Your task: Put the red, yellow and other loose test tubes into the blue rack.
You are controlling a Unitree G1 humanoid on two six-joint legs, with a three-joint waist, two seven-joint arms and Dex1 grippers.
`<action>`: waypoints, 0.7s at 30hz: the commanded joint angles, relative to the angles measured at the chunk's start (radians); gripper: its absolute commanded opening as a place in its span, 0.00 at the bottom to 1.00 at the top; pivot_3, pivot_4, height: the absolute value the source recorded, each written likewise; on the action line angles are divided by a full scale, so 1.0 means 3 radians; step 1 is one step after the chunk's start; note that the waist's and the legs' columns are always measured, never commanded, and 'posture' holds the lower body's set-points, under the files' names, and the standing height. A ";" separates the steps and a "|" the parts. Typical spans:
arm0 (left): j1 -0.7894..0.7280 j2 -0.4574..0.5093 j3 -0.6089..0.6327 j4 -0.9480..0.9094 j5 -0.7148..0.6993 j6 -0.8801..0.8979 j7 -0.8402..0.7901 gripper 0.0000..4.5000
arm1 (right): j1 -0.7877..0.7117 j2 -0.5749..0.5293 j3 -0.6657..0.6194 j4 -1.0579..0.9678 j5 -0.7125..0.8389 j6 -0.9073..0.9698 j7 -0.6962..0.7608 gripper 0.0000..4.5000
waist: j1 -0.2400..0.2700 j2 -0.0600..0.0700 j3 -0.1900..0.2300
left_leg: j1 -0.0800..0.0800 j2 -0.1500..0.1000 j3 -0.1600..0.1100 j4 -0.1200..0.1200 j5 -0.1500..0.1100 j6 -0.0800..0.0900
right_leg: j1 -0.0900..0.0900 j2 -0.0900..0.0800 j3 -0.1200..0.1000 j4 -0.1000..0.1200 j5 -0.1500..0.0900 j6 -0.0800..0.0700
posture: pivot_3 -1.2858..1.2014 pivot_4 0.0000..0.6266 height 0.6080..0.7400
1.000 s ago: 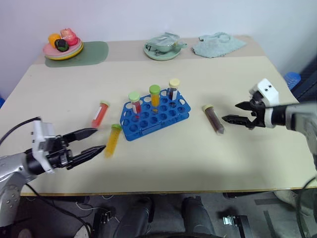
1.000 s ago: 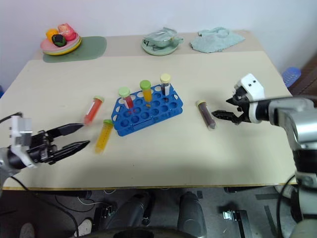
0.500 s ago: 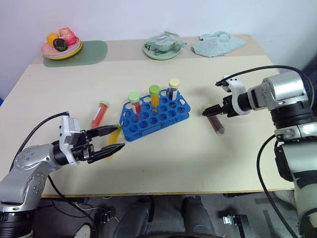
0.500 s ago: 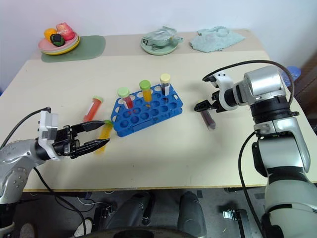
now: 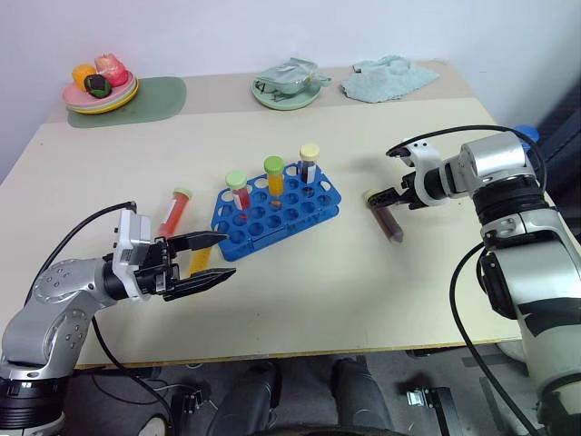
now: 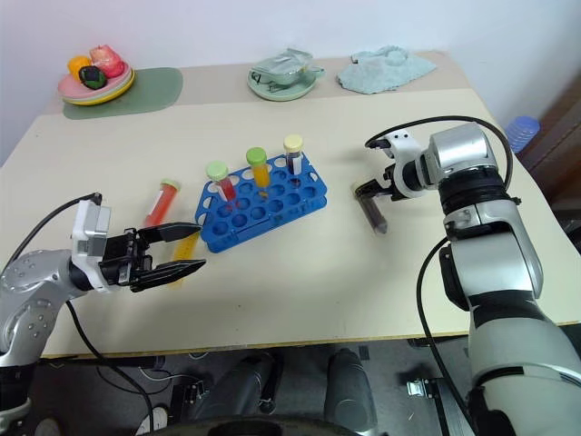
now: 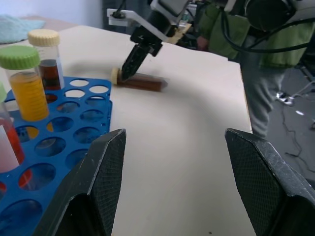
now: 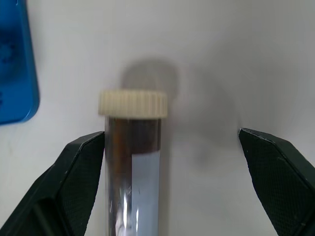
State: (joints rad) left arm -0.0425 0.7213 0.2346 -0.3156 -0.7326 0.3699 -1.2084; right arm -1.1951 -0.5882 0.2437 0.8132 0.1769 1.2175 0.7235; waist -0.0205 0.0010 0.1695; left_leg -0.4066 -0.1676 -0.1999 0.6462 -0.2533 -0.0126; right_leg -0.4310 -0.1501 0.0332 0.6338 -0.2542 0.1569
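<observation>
While the left tool (image 5: 207, 261) waits open at lower left, the right tool (image 8: 172, 162), jaws apart, brackets the brown tube (image 5: 388, 219); closing comes next.

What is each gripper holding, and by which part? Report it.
Nothing. The right gripper stands open over the dark-brown tube; the left gripper is open and empty.

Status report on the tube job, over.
Both claws open, empty. Right claw over dark-brown tube, lying flat beside blue rack. Red tube and yellow tube loose near left claw. Nothing blocking.
</observation>
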 commanded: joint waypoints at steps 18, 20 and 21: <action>0.0135 0.0058 0.0015 -0.0162 -0.0086 0.0075 -0.0034 0.74 | 0.0035 0.0301 -0.0019 0.0065 -0.0200 -0.0062 0.0117 0.32 | -0.0076 -0.0002 -0.0006 | 0.0006 0.0005 0.0004 -0.0002 -0.0001 -0.0001 | 0.0000 0.0004 0.0005 0.0004 0.0001 -0.0001 | 0.52 0.24 1.00; 0.0148 0.0067 0.0021 -0.0167 -0.0090 0.0076 -0.0035 0.74 | 0.0054 0.0314 -0.0032 0.0023 -0.0199 -0.0059 0.0125 0.18 | -0.0074 -0.0007 -0.0009 | 0.0007 0.0005 0.0005 -0.0001 -0.0001 -0.0001 | 0.0000 0.0004 0.0005 0.0004 0.0001 -0.0001 | 0.52 0.24 1.00; 0.0151 0.0071 0.0025 -0.0167 -0.0095 0.0078 -0.0034 0.74 | 0.0068 0.0316 -0.0031 -0.0017 -0.0197 -0.0058 0.0137 0.18 | -0.0073 -0.0007 -0.0009 | 0.0007 0.0005 0.0005 -0.0001 -0.0001 -0.0001 | 0.0001 0.0004 0.0005 0.0004 0.0001 -0.0001 | 0.52 0.24 1.00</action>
State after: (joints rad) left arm 0.0031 0.7332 0.2199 -0.3376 -0.7393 0.3928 -1.2173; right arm -1.1943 -0.5061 0.2304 0.8218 0.1217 1.1929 0.7616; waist -0.0425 -0.0012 0.1667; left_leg -0.4043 -0.1661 -0.1984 0.6460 -0.2536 -0.0130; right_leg -0.4307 -0.1489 0.0347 0.6350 -0.2539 0.1566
